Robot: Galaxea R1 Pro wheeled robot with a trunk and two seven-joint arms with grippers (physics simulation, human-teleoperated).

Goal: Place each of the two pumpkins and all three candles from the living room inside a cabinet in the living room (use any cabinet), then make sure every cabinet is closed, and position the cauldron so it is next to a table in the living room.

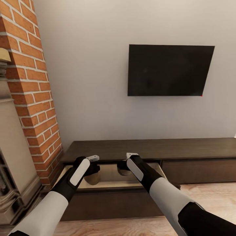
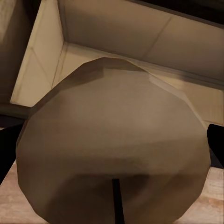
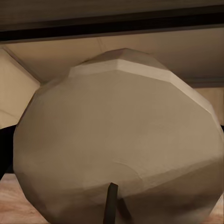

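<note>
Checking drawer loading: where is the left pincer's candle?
In the head view, the candle sits in the left pincer, over the cabinet's open drawer, near the brick chimney.

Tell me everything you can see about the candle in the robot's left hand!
The candle is a short, thick cylinder, plain cream-beige, with a faceted round end and a thin dark wick showing. The left gripper holds it, a dark finger at each side in the left wrist view. In the head view it hangs over the cabinet's open drawer, whose pale beige inside lies just beneath. Whether it touches the drawer floor cannot be told.
</note>
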